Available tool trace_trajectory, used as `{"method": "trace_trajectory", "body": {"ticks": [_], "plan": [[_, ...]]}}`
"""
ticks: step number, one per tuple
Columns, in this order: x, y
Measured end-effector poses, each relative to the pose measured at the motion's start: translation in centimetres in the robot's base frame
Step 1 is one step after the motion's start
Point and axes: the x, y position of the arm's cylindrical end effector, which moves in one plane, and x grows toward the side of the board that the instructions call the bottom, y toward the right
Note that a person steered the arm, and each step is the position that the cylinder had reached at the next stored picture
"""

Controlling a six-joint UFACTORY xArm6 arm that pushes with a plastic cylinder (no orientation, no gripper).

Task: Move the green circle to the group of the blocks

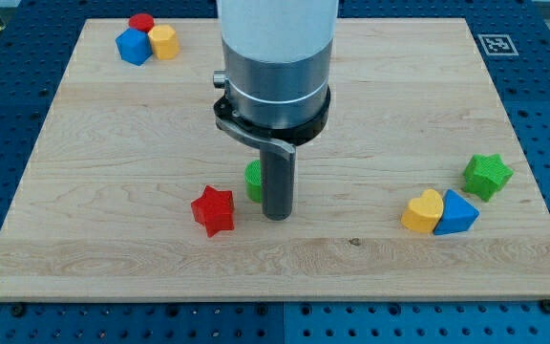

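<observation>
The green circle (253,180) stands near the middle of the wooden board (113,172), mostly hidden behind my rod. My tip (276,216) rests on the board just right of and touching or nearly touching the green circle. A red star (213,210) lies just left of the green circle toward the view's bottom. A group of three blocks sits at the view's top left: a red circle (141,23), a blue block (134,46) and a yellow block (163,42).
At the view's right stand a green star (487,175), a yellow heart (423,211) and a blue block (457,213), the last two touching. A black-and-white marker (497,44) is at the board's top right corner. The arm's grey body hides the board's top middle.
</observation>
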Motion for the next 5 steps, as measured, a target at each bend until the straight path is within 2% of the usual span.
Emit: {"method": "trace_trajectory", "body": {"ticks": [5], "plan": [[-5.1,-3.0]]}}
